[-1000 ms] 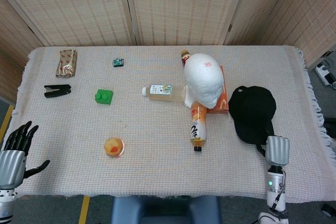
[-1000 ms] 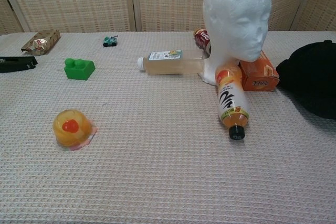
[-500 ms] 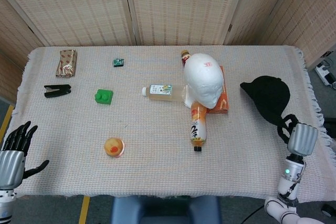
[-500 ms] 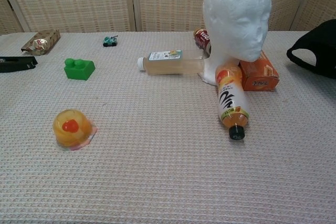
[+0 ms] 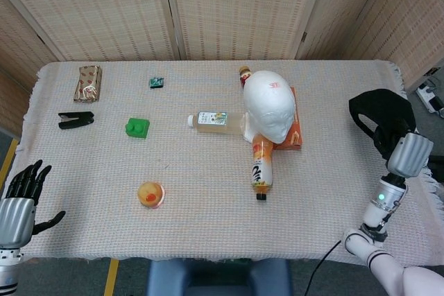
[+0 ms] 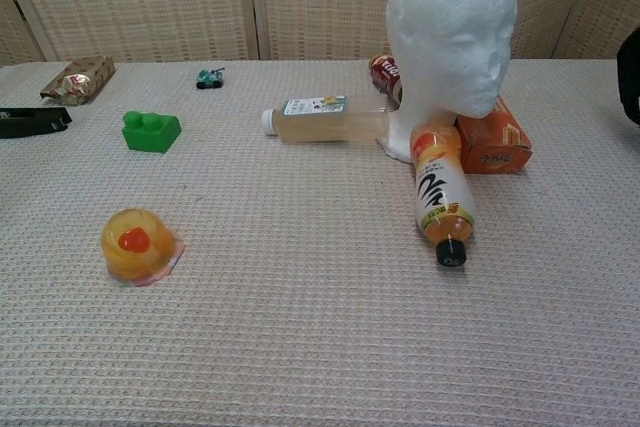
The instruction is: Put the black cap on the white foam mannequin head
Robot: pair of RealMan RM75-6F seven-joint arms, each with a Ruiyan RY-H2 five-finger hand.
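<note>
The white foam mannequin head (image 5: 270, 105) (image 6: 455, 32) stands upright right of the table's middle. My right hand (image 5: 409, 154) holds the black cap (image 5: 380, 116) lifted off the cloth near the table's right edge, well right of the mannequin head. In the chest view only a sliver of the cap (image 6: 632, 77) shows at the right border. My left hand (image 5: 19, 195) hovers off the table's front left corner, fingers spread and empty.
Against the mannequin's base lie an orange drink bottle (image 5: 261, 163), a pale tea bottle (image 5: 216, 120), an orange box (image 5: 294, 129) and a small can (image 5: 244, 73). Further left are a jelly cup (image 5: 150, 193), green block (image 5: 137, 127), black clip (image 5: 75, 120), snack packet (image 5: 88, 82) and small toy (image 5: 156, 82).
My right hand has picked the black cap up from the cloth and carried it up and to the right, toward the table's right edge. The left hand has stayed still.
</note>
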